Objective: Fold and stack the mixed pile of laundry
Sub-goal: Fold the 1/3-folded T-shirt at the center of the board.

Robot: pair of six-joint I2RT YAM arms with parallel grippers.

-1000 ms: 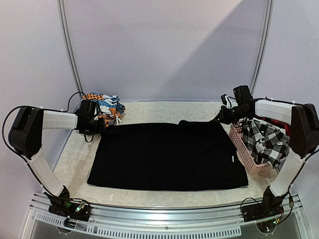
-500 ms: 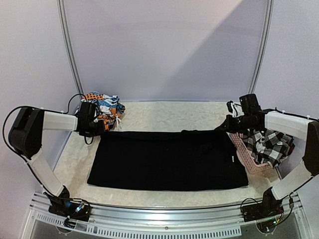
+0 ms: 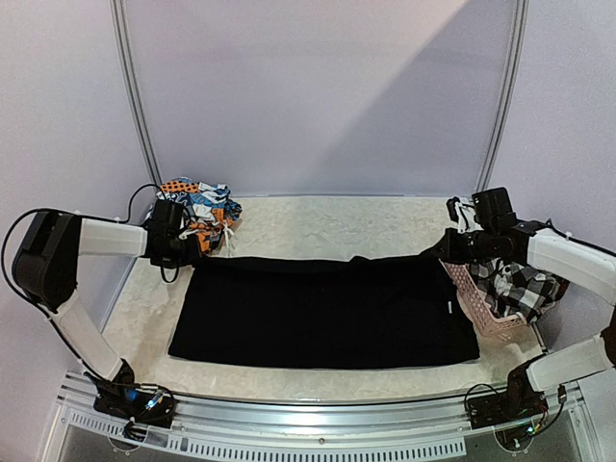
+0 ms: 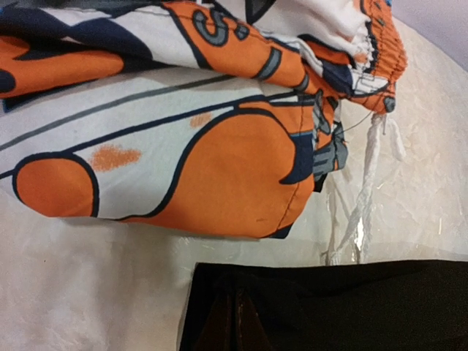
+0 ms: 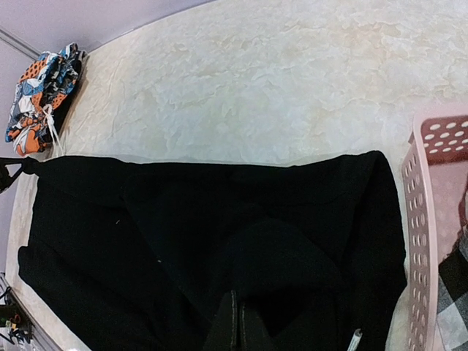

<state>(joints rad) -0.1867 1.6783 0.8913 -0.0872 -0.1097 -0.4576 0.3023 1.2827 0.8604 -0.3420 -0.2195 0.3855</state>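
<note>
A large plain black garment [image 3: 322, 313] lies spread flat across the middle of the table. My left gripper [image 3: 190, 252] is shut on its far left corner, and its dark fingers [image 4: 235, 322] pinch the black cloth [image 4: 351, 307]. At the far right corner my right gripper [image 3: 435, 253] is shut on a fold of the same garment [image 5: 219, 241]. The orange-blue-white printed pieces [image 3: 199, 207] sit bunched at the far left, just beyond the left gripper [image 4: 235, 325]. A black-and-white checked garment [image 3: 525, 279] fills the basket on the right.
The pink perforated basket [image 3: 478, 306] stands at the table's right edge, close beside the right arm; its wall [image 5: 431, 219] shows in the right wrist view. A white drawstring [image 4: 365, 197] trails from the printed pieces. Bare marbled tabletop [image 3: 327, 221] lies beyond the black garment.
The garment's far edge has come toward the near side, held at both corners. The right arm has swung outward to the right and nearer; the left gripper shifted slightly nearer.
</note>
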